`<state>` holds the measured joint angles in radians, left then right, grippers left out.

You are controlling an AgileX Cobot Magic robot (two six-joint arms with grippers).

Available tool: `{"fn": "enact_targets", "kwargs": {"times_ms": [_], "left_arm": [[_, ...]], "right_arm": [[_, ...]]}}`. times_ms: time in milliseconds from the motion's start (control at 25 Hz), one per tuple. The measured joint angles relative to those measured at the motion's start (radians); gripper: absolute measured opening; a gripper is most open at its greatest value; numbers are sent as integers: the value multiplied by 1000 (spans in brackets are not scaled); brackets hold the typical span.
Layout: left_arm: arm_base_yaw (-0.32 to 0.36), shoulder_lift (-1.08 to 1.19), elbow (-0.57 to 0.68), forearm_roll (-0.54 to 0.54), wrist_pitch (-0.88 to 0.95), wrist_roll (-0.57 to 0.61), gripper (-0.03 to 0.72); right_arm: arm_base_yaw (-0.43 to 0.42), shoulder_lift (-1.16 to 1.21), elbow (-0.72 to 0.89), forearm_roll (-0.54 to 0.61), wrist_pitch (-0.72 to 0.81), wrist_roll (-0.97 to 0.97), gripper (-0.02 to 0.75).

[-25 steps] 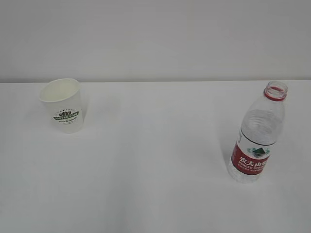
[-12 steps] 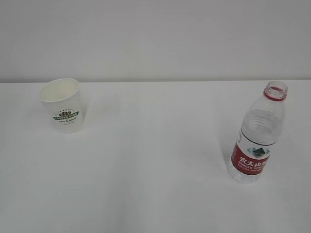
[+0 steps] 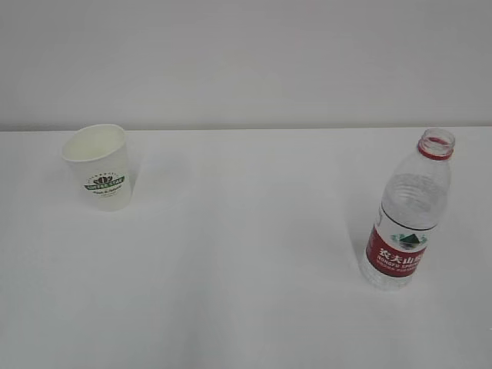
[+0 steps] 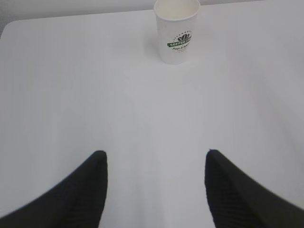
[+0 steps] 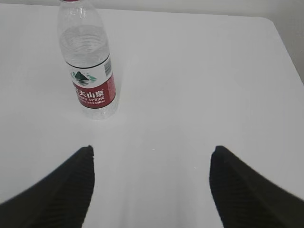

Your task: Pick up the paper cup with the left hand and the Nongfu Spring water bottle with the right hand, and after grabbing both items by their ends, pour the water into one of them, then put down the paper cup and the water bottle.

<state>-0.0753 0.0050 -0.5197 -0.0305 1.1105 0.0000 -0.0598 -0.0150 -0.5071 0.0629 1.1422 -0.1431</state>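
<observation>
A plain white table (image 3: pixel 246 254) fills most of every view, meeting a pale wall at the back. On its right side stands the Nongfu Spring water bottle (image 3: pixel 407 211), a clear ribbed plastic bottle, upright and uncapped, with a red neck ring and a red label bearing white Chinese characters and a green mountain emblem. In the right wrist view the bottle's (image 5: pixel 88 61) neck is cut off by the top edge. Well apart on the left stands the paper cup (image 3: pixel 98 165), a small white tapered cup with a rolled rim, upright, mouth open, a green-and-dark round logo on its side; the small text is too fine to read. What the cup holds cannot be made out.

The left hand (image 4: pixel 154 187) shows only two black fingertips, spread wide and empty, the cup (image 4: pixel 176 29) far ahead. The right hand (image 5: pixel 152 185) likewise stands wide and empty, short of the bottle.
</observation>
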Motion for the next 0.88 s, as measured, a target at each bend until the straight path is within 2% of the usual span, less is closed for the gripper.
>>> {"fn": "enact_targets", "kwargs": {"times_ms": [880], "left_arm": [[0,0,0,-2,0,0,461]], "right_arm": [[0,0,7,0,0,0,568]]}}
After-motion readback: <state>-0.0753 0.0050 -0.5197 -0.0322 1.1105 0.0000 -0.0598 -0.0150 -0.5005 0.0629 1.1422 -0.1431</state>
